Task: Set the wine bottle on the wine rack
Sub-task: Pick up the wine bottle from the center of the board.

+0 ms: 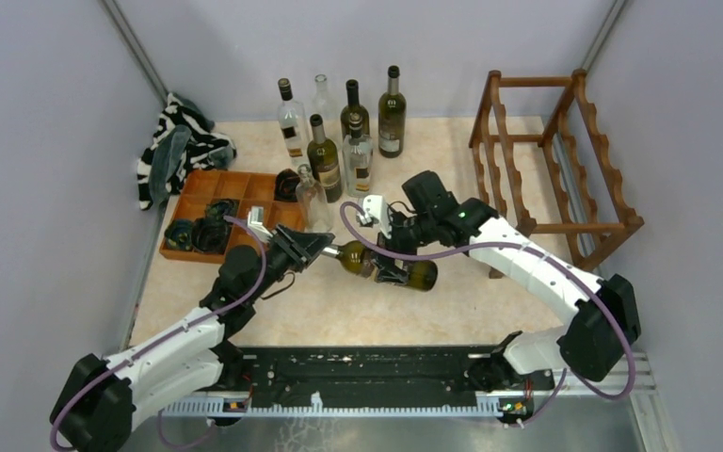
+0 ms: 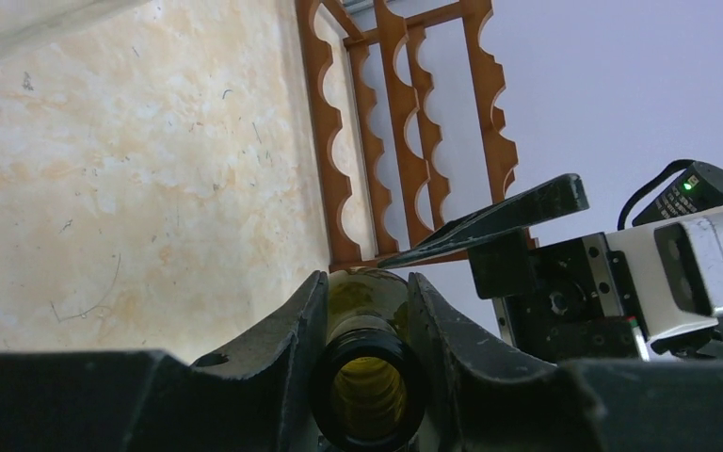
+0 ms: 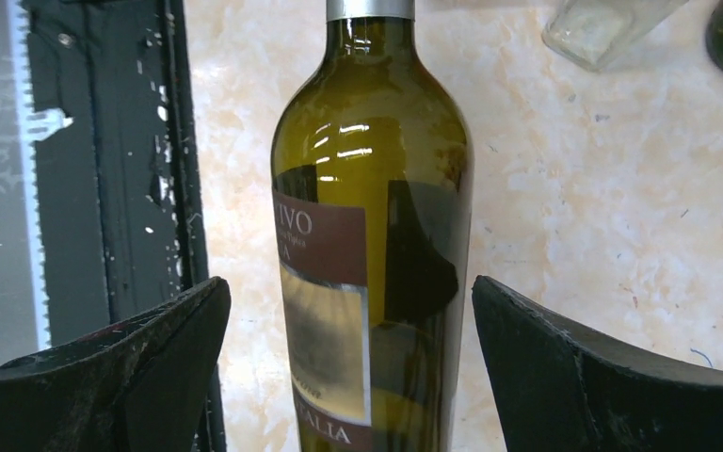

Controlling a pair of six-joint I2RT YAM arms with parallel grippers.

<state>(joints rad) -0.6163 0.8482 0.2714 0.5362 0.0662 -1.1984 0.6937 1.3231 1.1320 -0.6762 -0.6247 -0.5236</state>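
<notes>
An olive-green wine bottle (image 1: pixel 397 268) with a dark red and cream label lies level well above the tabletop between both arms. My left gripper (image 1: pixel 326 249) is shut on its neck; the left wrist view shows both fingers pressed on the neck (image 2: pixel 365 306), with the open mouth facing the camera. My right gripper (image 1: pixel 388 256) is open and straddles the bottle's body (image 3: pixel 372 188), with a gap on each side in the right wrist view. The dark reddish-brown wine rack (image 1: pixel 551 160) stands empty at the back right and also shows in the left wrist view (image 2: pixel 405 122).
Several upright bottles (image 1: pixel 339 122) stand at the back centre. An orange-brown compartment tray (image 1: pixel 245 184) with dark items sits at the left. A striped cloth (image 1: pixel 179 146) lies behind it. A black base rail (image 1: pixel 367 377) runs along the near edge.
</notes>
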